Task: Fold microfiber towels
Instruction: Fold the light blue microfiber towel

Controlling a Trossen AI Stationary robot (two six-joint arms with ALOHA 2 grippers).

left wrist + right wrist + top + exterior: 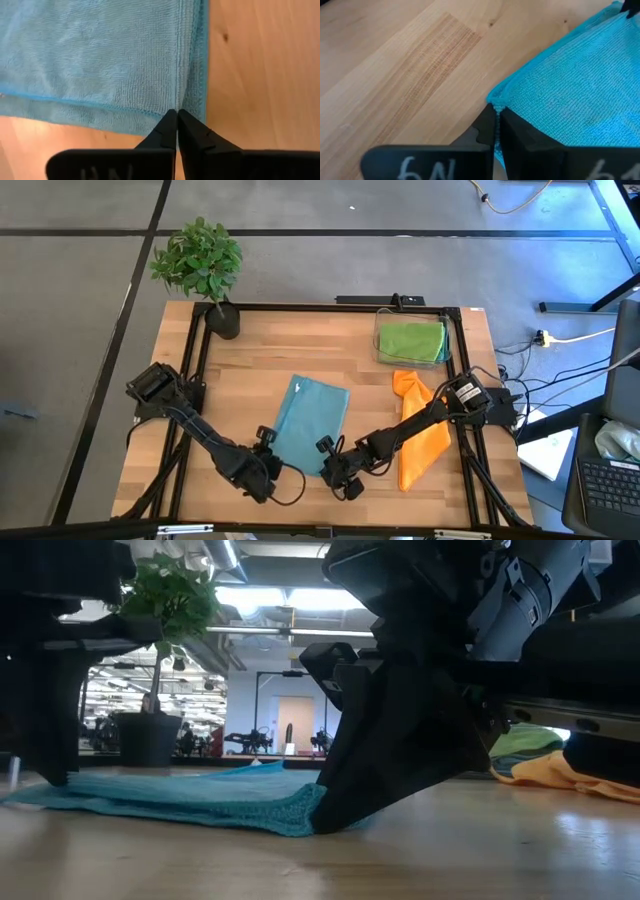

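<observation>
A light blue towel [312, 422] lies flat on the wooden table [250, 370], folded with one layer showing past the other along its near edge. My left gripper [268, 455] is shut at its near left corner and my right gripper [332, 465] at its near right corner. An orange towel [420, 438] lies crumpled to the right. A lime green towel [410, 340] sits in the clear bin [380, 345] at the far right. My left gripper comes slanting down from the near left, its shut fingertips [170, 125] on the towel's near left corner [192, 112], where two hemmed layers show. The tips hide how much cloth lies between them. The corner rests on the table. My right gripper pinches the towel's near right corner [495, 102] between its two fingers, with cloth showing in the gap. The fingers slant down from the near right. The corner [300, 815] lies on the table, and the towel is slack.
A potted plant [205, 275] stands at the far left corner. The black frame rail [195, 370] runs round the table. Bare wood lies left of the blue towel and along the near edge.
</observation>
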